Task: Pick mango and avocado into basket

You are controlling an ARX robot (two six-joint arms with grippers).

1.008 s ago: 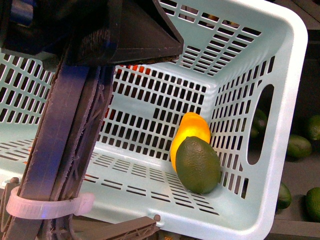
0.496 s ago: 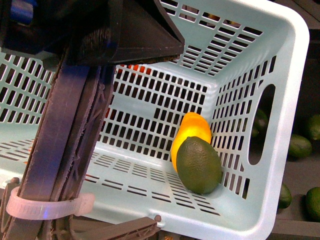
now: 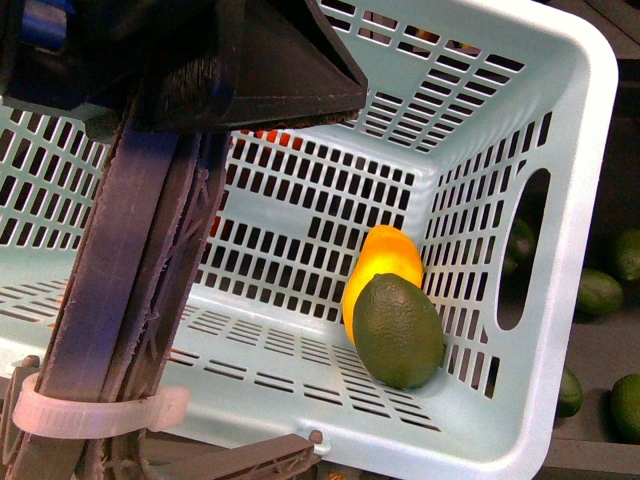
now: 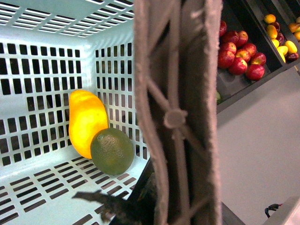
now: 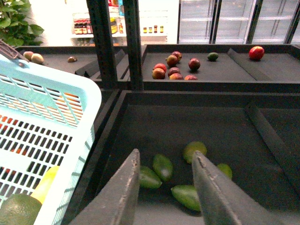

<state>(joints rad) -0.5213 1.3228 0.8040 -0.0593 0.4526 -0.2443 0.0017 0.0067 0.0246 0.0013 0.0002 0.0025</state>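
One avocado (image 3: 397, 331) and one mango (image 3: 381, 272) lay touching in a corner of the basket (image 3: 583, 200), the avocado nearer the front camera. The avocado lay tilted on the slotted floor; the mango stood almost upright behind it, its long axis leaning against the wall. The left arm's jaws could not be clearly made out. The right gripper (image 5: 165, 187) hung outside the basket with jaws parted and empty above five loose green fruits (image 5: 161, 166) on a dark shelf (image 5: 225, 131).
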